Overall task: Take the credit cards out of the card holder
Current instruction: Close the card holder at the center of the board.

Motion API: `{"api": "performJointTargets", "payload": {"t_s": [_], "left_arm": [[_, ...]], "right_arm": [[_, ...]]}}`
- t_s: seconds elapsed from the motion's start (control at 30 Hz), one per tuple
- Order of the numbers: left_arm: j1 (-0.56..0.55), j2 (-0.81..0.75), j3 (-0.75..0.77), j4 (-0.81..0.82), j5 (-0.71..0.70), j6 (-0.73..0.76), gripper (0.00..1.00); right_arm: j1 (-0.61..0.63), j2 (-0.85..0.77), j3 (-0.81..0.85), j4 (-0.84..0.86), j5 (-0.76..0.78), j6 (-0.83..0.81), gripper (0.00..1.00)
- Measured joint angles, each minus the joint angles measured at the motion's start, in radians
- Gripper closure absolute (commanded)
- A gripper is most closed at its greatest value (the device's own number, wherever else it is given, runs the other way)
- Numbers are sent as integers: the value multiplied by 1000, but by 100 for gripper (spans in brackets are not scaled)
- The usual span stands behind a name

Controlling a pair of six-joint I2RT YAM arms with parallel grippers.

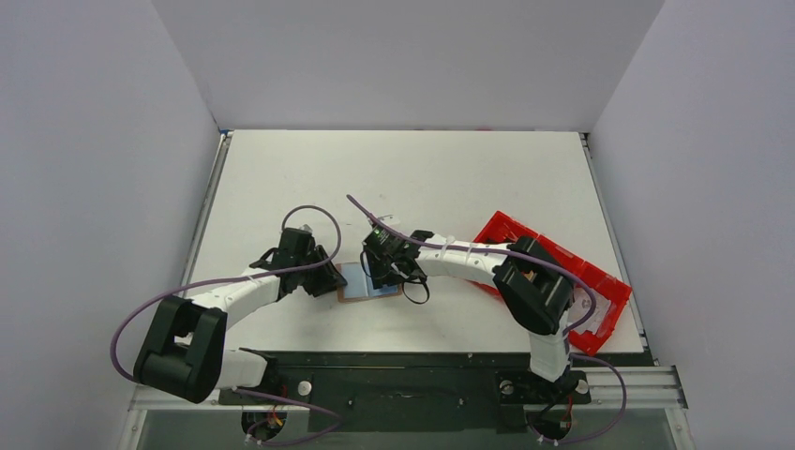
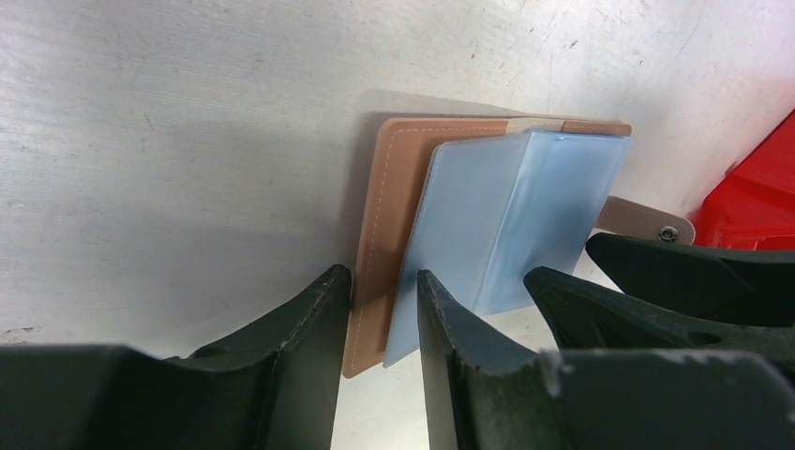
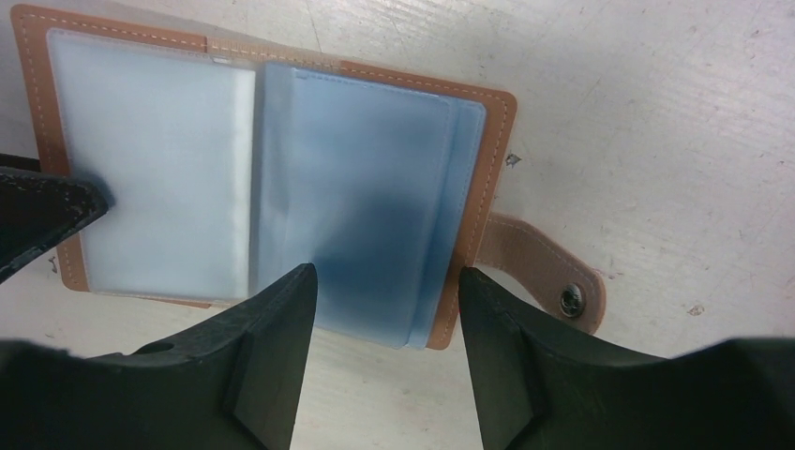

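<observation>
The card holder [image 1: 361, 287] lies open and flat on the table between my two grippers, a brown leather cover with light blue sleeves [image 3: 352, 187] and a brown strap tab [image 3: 548, 272]. No card stands clear of the sleeves. My left gripper [image 2: 382, 277] has its jaws a little apart, straddling the left flap's near edge [image 2: 394, 216]; one of its fingers [image 3: 47, 216] rests on the left panel. My right gripper [image 3: 384, 274] is partly open and empty, its fingertips at the near edge of the right-hand sleeves. In the top view the left gripper [image 1: 333, 274] and right gripper [image 1: 382, 272] flank the holder.
A long red plastic tray [image 1: 553, 277] lies to the right, partly under my right arm; its corner shows in the left wrist view [image 2: 750, 187]. White walls enclose the table on three sides.
</observation>
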State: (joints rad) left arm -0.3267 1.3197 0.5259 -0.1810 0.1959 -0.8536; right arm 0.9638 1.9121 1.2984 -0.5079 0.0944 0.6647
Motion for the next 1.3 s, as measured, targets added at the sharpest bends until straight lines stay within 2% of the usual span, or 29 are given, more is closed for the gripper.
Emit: {"api": "performJointTargets", "payload": {"t_s": [0.37,0.87,1.3], "left_arm": [[-1,-12,0,5,29,-4,82],[-44,-78,93,-20,76,-25,82],[-97,-8,167,-49,50,-31,81]], "right_arm": [[-3,9,-14,16,-14,0,48],[-5,10,-23,72,-70,3,49],[-54,-12,-96,224,-229,80,50]]}}
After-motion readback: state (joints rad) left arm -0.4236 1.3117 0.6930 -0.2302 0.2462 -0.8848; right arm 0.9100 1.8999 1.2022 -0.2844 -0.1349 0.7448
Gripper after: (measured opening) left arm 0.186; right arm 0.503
